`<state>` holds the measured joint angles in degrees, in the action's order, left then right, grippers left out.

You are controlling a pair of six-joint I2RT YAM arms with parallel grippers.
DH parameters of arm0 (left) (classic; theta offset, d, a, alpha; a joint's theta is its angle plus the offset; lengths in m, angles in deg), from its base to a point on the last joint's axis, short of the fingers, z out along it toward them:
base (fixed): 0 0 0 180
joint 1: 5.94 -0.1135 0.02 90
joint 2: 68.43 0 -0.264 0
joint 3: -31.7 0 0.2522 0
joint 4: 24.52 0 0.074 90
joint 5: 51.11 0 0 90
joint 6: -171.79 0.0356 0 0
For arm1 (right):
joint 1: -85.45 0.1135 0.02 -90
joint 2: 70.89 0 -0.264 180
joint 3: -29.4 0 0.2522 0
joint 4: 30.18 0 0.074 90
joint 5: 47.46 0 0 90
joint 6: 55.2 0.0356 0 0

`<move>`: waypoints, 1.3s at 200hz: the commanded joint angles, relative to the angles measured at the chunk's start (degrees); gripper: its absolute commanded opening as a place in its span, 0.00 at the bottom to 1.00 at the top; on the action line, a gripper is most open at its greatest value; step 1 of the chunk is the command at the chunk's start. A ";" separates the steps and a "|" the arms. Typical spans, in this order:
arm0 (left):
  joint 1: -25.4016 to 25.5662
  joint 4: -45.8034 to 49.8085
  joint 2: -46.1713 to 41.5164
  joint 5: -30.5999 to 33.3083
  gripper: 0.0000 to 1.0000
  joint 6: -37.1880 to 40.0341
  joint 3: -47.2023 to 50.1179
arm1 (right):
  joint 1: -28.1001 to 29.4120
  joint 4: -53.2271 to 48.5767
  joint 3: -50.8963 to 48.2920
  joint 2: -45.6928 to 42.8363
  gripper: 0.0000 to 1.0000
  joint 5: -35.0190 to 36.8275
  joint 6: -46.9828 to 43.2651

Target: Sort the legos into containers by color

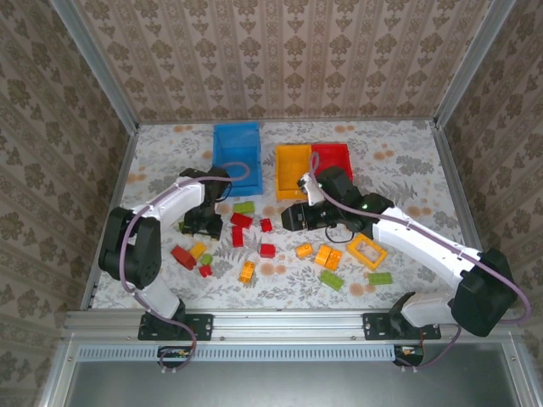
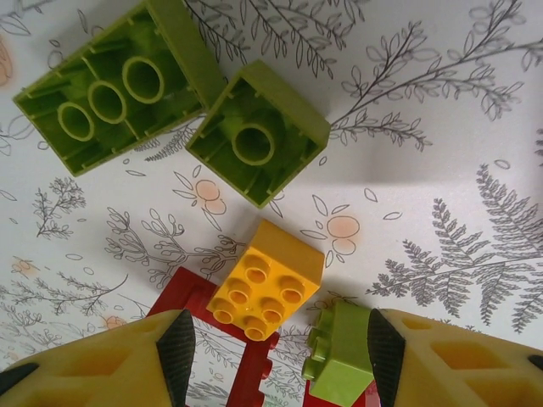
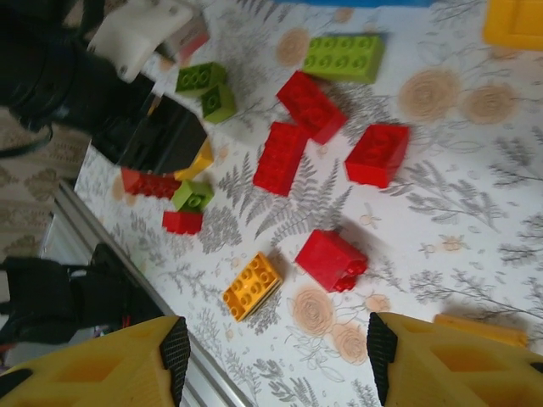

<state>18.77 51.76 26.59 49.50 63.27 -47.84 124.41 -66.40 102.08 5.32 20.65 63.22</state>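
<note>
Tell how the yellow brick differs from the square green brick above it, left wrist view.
Colour: the yellow brick is orange-yellow, the square green brick lime. Pose: the yellow brick shows its studs; the green brick lies upside down, showing one tube. Only the green brick is square.

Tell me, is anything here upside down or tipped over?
Yes. A long green brick and a square green brick right beside it lie upside down, hollow undersides facing up. A small green brick near them lies tipped on its side, studs pointing sideways. Nothing looks broken.
</note>
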 commanded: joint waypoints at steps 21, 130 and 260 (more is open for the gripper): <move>-3.11 4.76 -13.19 6.28 0.61 -12.99 -4.16 | 10.81 4.55 5.44 8.49 0.62 -1.01 -11.34; -14.49 12.78 -39.74 10.85 0.62 -27.10 -13.52 | 27.03 1.26 41.18 46.97 0.71 15.41 -17.60; -15.37 15.16 -45.09 6.84 0.62 -21.78 -13.60 | 29.15 -13.50 71.17 68.70 0.57 17.47 -13.94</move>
<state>4.02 64.83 -17.56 57.28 39.44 -60.61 153.24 -74.59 168.19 71.28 36.74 47.79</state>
